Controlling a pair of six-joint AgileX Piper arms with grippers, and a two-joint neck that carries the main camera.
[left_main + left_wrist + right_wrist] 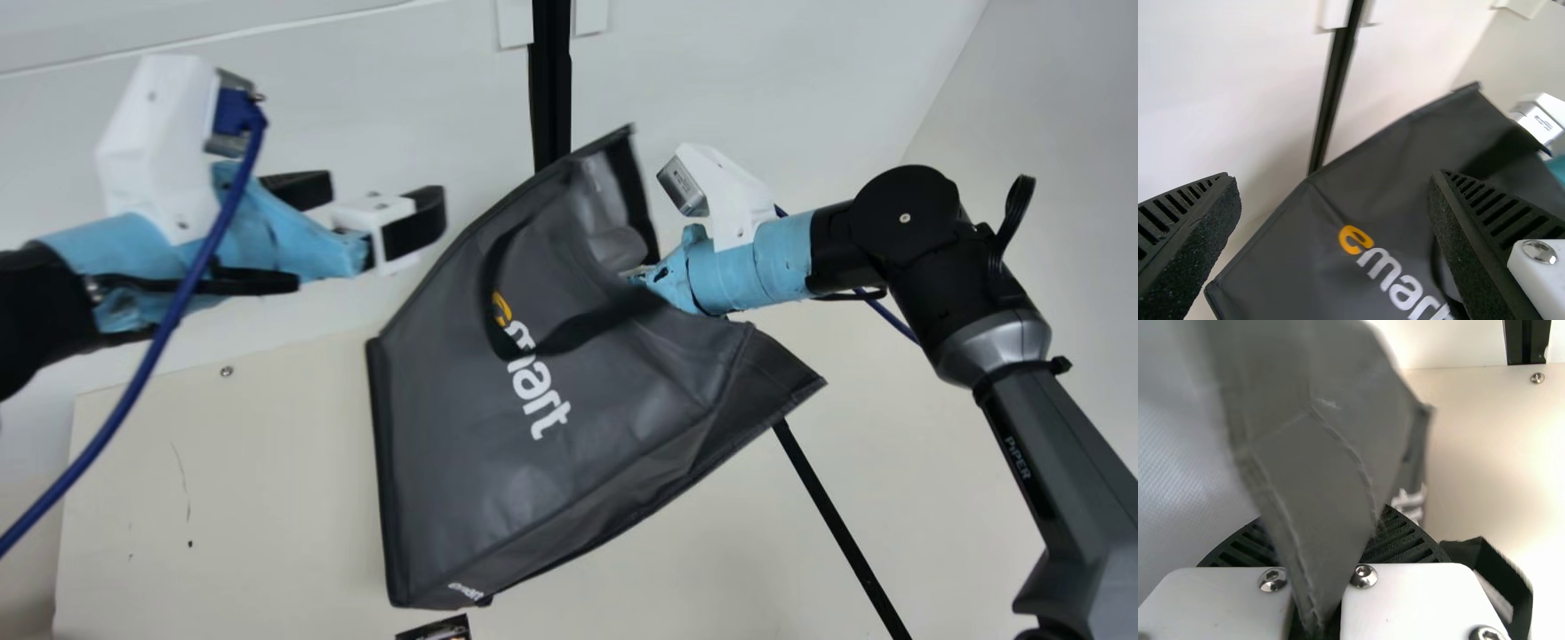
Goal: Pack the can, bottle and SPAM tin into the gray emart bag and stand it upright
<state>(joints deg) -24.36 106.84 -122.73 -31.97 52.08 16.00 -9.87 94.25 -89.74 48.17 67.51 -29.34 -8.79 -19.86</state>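
Main view puts the bag tilted mid-frame, pinched at one edge by my right gripper, and with my left gripper spread wide at upper left, that lone hold could let it topple.

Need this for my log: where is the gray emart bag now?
In the main view, the gray emart bag is tilted near the centre, between the two arms, with the right gripper pinching its edge.
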